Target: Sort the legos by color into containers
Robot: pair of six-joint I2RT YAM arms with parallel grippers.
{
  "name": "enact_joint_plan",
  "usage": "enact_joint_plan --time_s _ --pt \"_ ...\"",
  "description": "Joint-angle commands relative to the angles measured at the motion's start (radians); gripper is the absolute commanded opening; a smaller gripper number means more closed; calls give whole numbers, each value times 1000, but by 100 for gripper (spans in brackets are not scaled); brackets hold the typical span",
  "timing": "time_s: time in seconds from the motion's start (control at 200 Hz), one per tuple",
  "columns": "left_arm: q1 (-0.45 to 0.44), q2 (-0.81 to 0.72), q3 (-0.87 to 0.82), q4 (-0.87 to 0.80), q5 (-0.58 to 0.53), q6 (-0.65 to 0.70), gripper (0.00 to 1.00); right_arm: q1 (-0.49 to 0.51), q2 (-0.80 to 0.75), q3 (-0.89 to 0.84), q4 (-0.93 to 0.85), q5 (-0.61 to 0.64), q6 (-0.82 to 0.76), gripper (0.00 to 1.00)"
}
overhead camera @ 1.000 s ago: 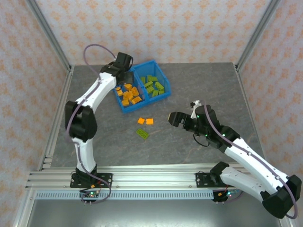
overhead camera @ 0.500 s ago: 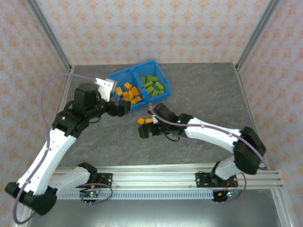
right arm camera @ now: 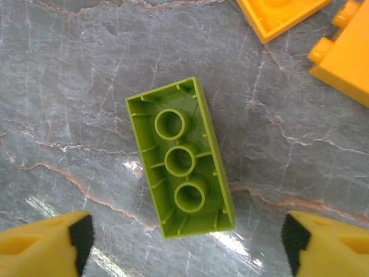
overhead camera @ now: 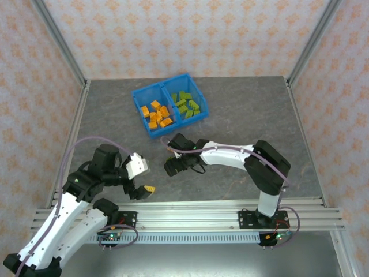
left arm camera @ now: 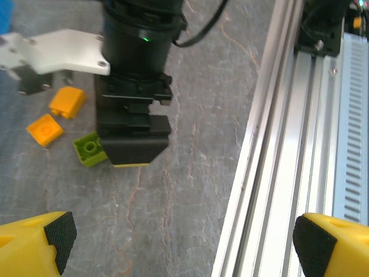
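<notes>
A lime green lego (right arm camera: 181, 158) lies upside down on the grey table, hollow side up. My right gripper (right arm camera: 184, 242) hovers low over it, open, one yellow fingertip on either side and neither touching. Two orange legos (right arm camera: 282, 14) lie just beyond it. From the left wrist view that green lego (left arm camera: 89, 149) peeks out beside the right gripper's black body, with the orange legos (left arm camera: 45, 129) further left. My left gripper (overhead camera: 144, 179) is open and empty near the front left. The blue containers (overhead camera: 168, 134) hold orange legos (overhead camera: 154, 113) on the left and green legos (overhead camera: 187, 104) on the right.
The aluminium base rail (left arm camera: 288, 144) runs along the table's near edge, close to my left gripper. Patterned walls and metal posts (overhead camera: 60, 52) enclose the table on three sides.
My left arm swung back from the orange container to the near left, its gripper opening. My right arm reached in from the right and lowered over the green lego, jaws narrowing a little.
</notes>
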Motion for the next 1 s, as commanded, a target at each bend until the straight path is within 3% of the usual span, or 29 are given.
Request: enact_joint_plan --time_s 0.0,0.21,0.455,0.671,0.806,0.996 --pt "-18 9 -32 35 21 99 100 9 40 32 -1 34 -14 79" --pt "-28 -4 -51 45 7 120 100 10 95 70 24 22 21 45" --pt "-29 -62 -100 92 -2 99 100 8 19 53 63 44 35 24" --pt "-28 -95 -70 105 15 101 100 -11 -122 43 67 83 32 22" --pt "-29 -69 0 160 -6 10 100 -65 -221 39 77 95 29 22" --pt "-28 -37 -7 451 -46 -205 100 -206 -278 60 119 114 -2 23"
